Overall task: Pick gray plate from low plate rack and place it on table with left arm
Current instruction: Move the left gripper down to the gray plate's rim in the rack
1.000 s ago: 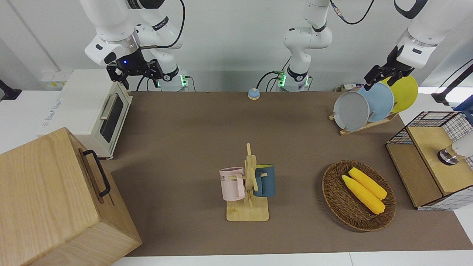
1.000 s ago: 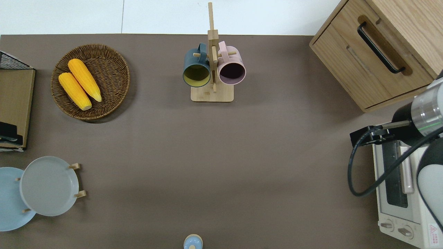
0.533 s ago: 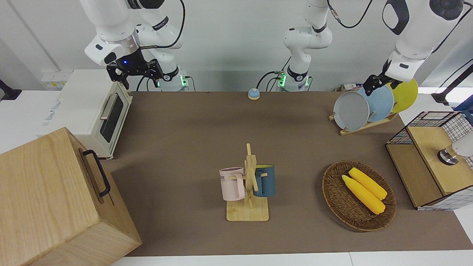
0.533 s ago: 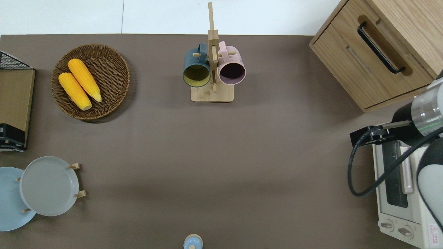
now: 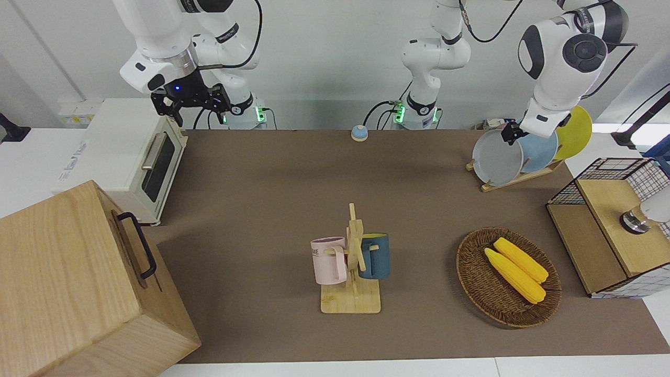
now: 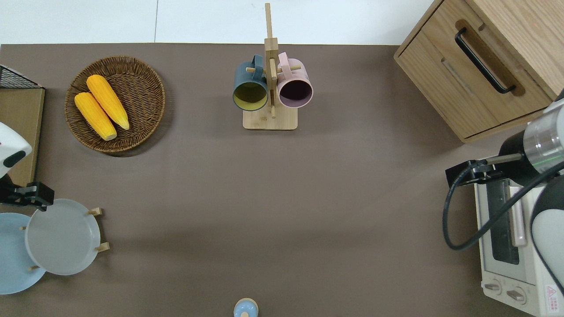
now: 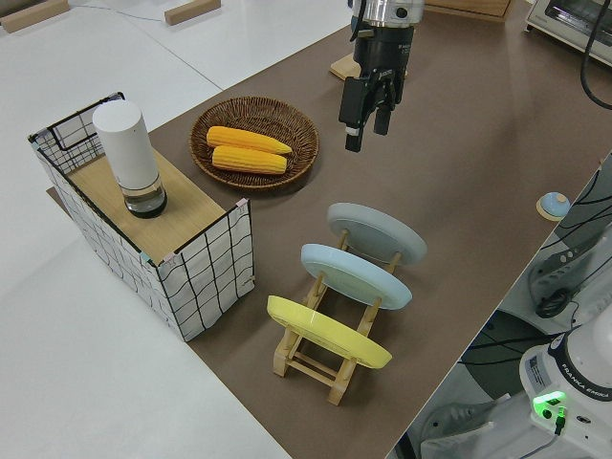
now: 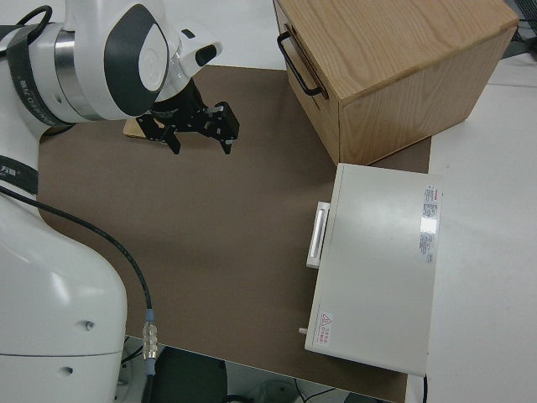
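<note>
The gray plate [image 5: 496, 158] leans in the slot of the low plate rack [image 5: 515, 179] farthest from the robots, at the left arm's end of the brown table [image 5: 272, 183]. It also shows in the overhead view [image 6: 61, 237] and in the left side view [image 7: 376, 232]. My left gripper [image 5: 509, 134] hangs open and empty in the air. In the overhead view [image 6: 33, 197] it is over the plate's rim farthest from the robots. In the left side view [image 7: 366, 129] its fingers point down, clear of the plate. My right arm is parked, its gripper [image 8: 198, 133] open.
A light blue plate [image 5: 542, 149] and a yellow plate [image 5: 576, 131] stand in the same rack. A wicker basket [image 5: 473, 277] with two corn cobs, a mug tree [image 5: 353, 262], a wire crate [image 5: 612, 220], a toaster oven [image 5: 125, 152] and a wooden cabinet [image 5: 73, 283] stand around.
My left arm has swung from over the blue and yellow plates to the gray plate's top rim and come into the overhead view. The plates and the right arm have not moved.
</note>
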